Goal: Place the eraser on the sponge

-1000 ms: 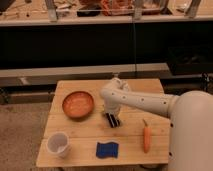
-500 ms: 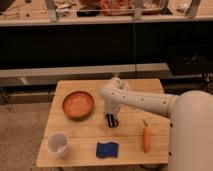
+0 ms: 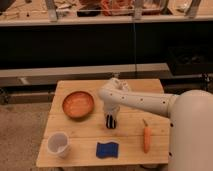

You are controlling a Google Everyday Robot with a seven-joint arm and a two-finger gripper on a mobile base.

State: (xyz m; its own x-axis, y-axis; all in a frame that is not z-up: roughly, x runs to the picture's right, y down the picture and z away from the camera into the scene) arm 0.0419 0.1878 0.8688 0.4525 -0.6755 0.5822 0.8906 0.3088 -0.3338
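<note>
Eraser (image 3: 111,124), small black striped block, at the tool (image 3: 110,120), mid wooden counter (image 3: 85,134); hold: cannot tell. Likely next: carry frontward onto flat dark-blue sponge (image 3: 107,149).

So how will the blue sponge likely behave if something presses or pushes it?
The sponge lies flat with wavy edges, so it probably yields softly and will not roll. It looks thin, so it is likely light and may slide on the wooden table. The gripper is beyond it, at the table's middle.

1 high camera overlooks table (image 3: 131,134), gripper (image 3: 110,121) centered.
</note>
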